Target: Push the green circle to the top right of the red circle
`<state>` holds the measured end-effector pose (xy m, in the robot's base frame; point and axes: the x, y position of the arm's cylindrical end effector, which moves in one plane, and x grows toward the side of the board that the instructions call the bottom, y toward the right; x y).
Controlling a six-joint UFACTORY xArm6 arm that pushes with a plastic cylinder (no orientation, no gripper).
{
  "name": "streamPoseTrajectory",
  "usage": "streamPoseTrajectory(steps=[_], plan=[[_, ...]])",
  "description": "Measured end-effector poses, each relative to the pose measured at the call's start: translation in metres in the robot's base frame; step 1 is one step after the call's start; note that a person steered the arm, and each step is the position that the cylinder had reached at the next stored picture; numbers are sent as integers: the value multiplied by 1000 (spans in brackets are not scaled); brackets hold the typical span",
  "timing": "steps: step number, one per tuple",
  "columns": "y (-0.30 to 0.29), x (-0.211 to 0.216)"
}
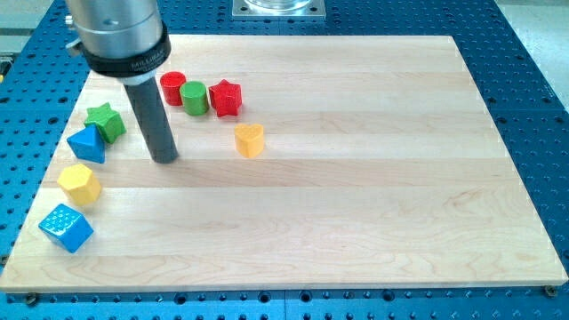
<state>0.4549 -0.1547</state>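
The green circle point(195, 98) stands on the wooden board near the view's top left. It touches the red circle point(172, 88) on its left and sits close to the red star point(226, 97) on its right. My tip point(165, 158) rests on the board below and a little left of the two circles, clear of both. The rod runs up to the arm's grey head at the view's top left.
A yellow heart point(250, 140) lies right of my tip. A green star point(106, 121), a blue triangle point(87, 143), a yellow hexagon point(79, 184) and a blue cube point(66, 228) line the board's left edge.
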Motion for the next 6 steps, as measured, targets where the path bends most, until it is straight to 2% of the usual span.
streamPoseTrajectory(steps=[2, 3, 4, 6], plan=[[10, -73], [37, -84], [49, -128], [5, -128]])
